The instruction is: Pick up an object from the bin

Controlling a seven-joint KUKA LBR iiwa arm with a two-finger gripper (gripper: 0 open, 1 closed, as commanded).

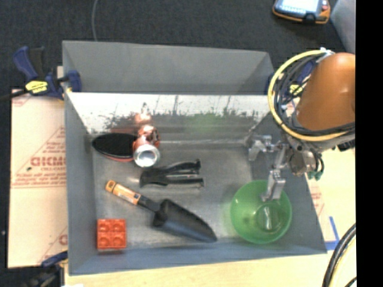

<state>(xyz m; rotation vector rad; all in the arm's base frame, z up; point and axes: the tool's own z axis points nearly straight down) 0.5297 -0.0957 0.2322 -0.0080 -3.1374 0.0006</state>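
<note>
- The tool was observed at the near right corner of the grey metal bin, lowered from the orange-covered wrist at the right.
- The tool's tip was seen inside a green translucent bowl, which stood upright on the bin floor in that corner.
- Whether the tool was open or closed could not be told, and no thing could be confirmed as held by it.
- A black scoop with an orange-tipped handle was recorded lying just left of the bowl, its handle pointing towards the far left.
- A red studded building block was noted in the near left corner, close to the scoop's handle.
- A black stapler-like item was found lying near the middle of the floor, above the scoop.
- A red and silver can was seen on its side near the far wall, touching a black oval object with a red rim to its left.
</note>
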